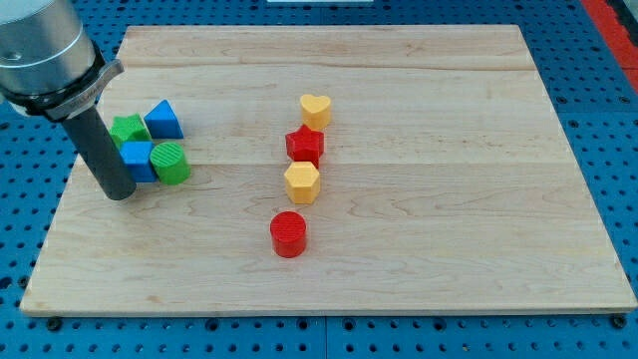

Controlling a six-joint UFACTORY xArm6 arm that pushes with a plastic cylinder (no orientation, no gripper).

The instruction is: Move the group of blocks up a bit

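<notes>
Group near left edge of pale wooden surface (419, 259): green star block (128, 129), blue triangle block (163, 120), blue cube block (137, 162), green round block (171, 163). Open room above. Rod's tip (120, 193) touching cube's left, partly hiding it. No pincer seen.

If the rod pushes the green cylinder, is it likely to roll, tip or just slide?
The green cylinder looks squat and appears to stand on a flat end, so it would probably slide rather than roll or tip. It touches the blue cube, so both may shift together. My tip sits at the cluster's lower left.
</notes>
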